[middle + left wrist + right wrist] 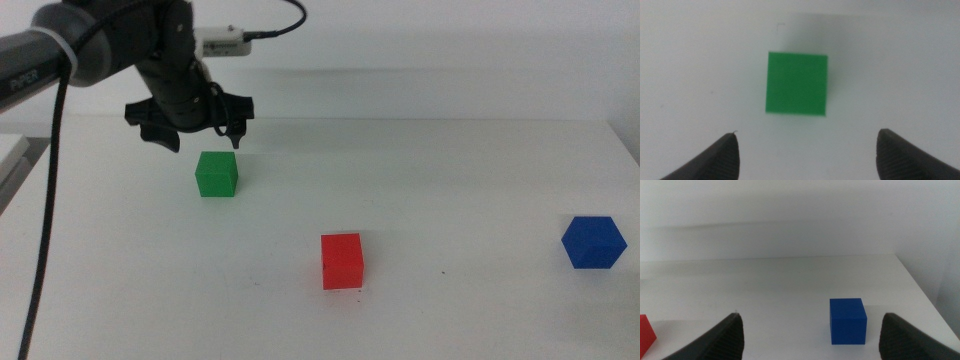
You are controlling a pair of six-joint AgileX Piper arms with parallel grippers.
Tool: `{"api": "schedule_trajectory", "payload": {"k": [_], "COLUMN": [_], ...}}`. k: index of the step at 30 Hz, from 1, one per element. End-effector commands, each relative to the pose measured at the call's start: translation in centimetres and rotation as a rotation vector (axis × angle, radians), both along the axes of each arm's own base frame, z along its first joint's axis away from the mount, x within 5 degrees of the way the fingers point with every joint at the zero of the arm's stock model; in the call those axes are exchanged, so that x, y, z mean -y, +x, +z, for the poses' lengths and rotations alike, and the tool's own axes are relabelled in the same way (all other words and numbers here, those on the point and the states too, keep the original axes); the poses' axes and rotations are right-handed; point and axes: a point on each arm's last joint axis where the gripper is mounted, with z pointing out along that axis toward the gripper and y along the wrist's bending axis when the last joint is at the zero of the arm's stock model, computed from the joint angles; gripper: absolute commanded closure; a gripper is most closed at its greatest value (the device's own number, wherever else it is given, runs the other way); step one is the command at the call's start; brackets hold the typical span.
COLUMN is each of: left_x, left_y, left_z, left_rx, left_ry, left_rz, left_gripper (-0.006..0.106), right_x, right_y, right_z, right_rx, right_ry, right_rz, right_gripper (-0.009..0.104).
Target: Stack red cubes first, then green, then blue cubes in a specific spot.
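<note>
Your left gripper (200, 135) hangs just above the green cube (216, 174), jaws spread wide, touching nothing. Its wrist view shows the cube (797, 83) centred between them. The red cube (342, 261) sits mid-table, the blue cube (593, 242) far right. Your right gripper (810, 337), off the middle view, gapes empty before the blue cube (847, 320).

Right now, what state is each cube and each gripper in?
green cube: flat on the table, unheld, nothing stacked on it.
red cube: on the table, alone, free.
blue cube: on the table, far right, untouched.
left gripper: open, hovering above the green cube.
right gripper: open, empty, facing the blue cube.
</note>
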Motion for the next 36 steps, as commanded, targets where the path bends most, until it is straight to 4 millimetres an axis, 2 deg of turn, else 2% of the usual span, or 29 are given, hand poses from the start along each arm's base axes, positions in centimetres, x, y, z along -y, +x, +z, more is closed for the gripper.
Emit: {"api": "schedule_trajectory", "payload": {"k": [1,9,15,20,23,26,29,32,33,36], "left_x": [-0.8,-1.0,-0.8,-0.8,-1.0,-1.1,-0.6,0.9,1.7,4.1], "left_y": [1.2,3.6,4.7,5.3,5.4,5.1,3.8,0.0,-1.5,-6.2], "left_z": [-1.4,-6.3,-8.7,-10.1,-10.4,-9.4,-6.6,-4.2,-3.0,-1.0], "left_rx": [-0.001,0.026,0.065,0.086,0.091,0.081,0.080,0.115,0.158,0.185], "left_ry": [-0.059,-0.057,-0.051,-0.034,-0.011,-0.008,-0.035,-0.078,-0.110,-0.177], "left_rz": [-0.002,-0.020,-0.054,-0.069,-0.081,-0.076,-0.058,-0.056,-0.048,0.005], "left_gripper": [0.007,0.007,0.008,0.017,0.029,0.054,0.075,0.086,0.087,0.088], "right_x": [0.0,0.0,0.0,0.0,0.0,0.0,0.0,0.0,0.0,0.0], "right_y": [0.0,0.0,0.0,0.0,0.0,0.0,0.0,0.0,0.0,0.0], "right_z": [0.0,0.0,0.0,0.0,0.0,0.0,0.0,0.0,0.0,0.0], "right_rx": [0.013,0.013,0.013,0.013,0.013,0.013,0.013,0.013,0.013,0.013], "right_ry": [-0.013,-0.013,-0.013,-0.013,-0.013,-0.013,-0.013,-0.013,-0.013,-0.013], "right_rz": [-0.002,-0.002,-0.002,-0.002,-0.002,-0.002,-0.002,-0.002,-0.002,-0.002], "right_gripper": [0.007,0.007,0.007,0.007,0.007,0.007,0.007,0.007,0.007,0.007]}}
